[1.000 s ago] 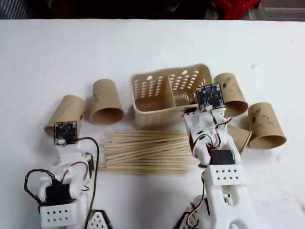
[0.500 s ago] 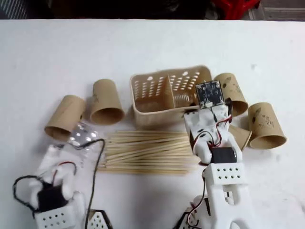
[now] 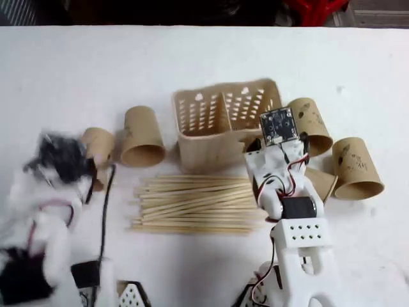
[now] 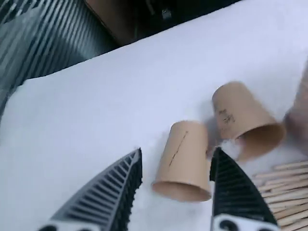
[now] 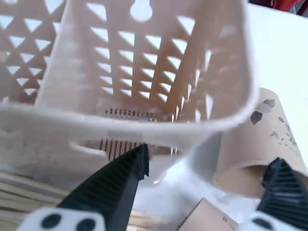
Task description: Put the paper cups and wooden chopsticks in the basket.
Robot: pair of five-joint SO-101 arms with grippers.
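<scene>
The beige slotted basket [image 3: 220, 125] stands tilted behind the chopsticks. My right gripper [image 5: 210, 156] is open at its near right corner, one finger [image 5: 118, 185] against the basket [image 5: 144, 72] wall. Three paper cups [image 3: 310, 125] [image 3: 356, 167] [image 3: 321, 183] lie right of that arm. The wooden chopsticks [image 3: 198, 204] lie in a flat pile at the table's middle. Two more cups [image 3: 97, 144] [image 3: 142, 135] lie to the left. My left gripper [image 4: 177, 151] is open and raised, with a lying cup [image 4: 185, 161] beyond its fingers and another cup [image 4: 243, 120] behind.
The white table [image 3: 204, 64] runs bare behind the basket to its far edge. The left arm [image 3: 51, 185] is blurred at the left side, its black cable [image 3: 105, 204] trailing beside the chopsticks. Dark clutter sits past the table.
The left arm has risen and swung toward the left edge, off the cup it hovered over. The basket has tipped and shifted slightly away from the right arm.
</scene>
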